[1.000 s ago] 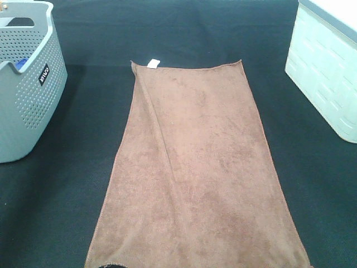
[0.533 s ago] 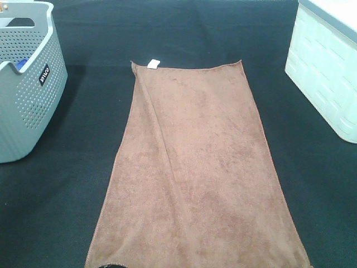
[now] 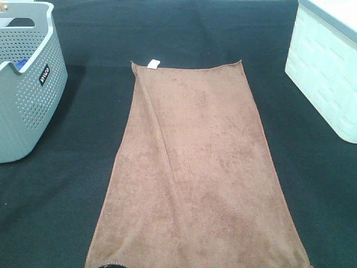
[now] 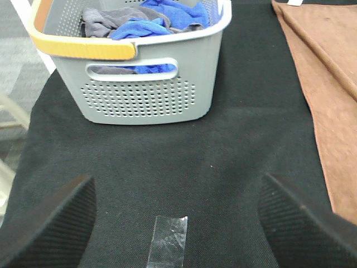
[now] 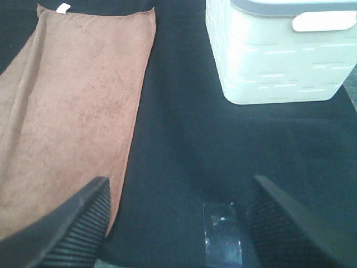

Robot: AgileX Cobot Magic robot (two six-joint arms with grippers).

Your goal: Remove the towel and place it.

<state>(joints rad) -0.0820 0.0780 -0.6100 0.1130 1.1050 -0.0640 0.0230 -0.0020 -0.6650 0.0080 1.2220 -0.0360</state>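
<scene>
Brown, soft towel (image 3: 195, 173) lying flat and spread out in the middle of the black desk (image 3: 312, 184), white tag (image 3: 154, 63) sitting at its far corner. Grey basket (image 3: 25, 95) with little holes standing off to the left, holding blue and grey cloths (image 4: 150, 22). White bin (image 3: 326, 72) standing off to the right. Left end effector (image 4: 178, 223) hanging over bare desk, fingers wide apart, holding nothing. Right end effector (image 5: 173, 223) hanging just beside the towel's edge, fingers wide apart too, gripping nothing.
</scene>
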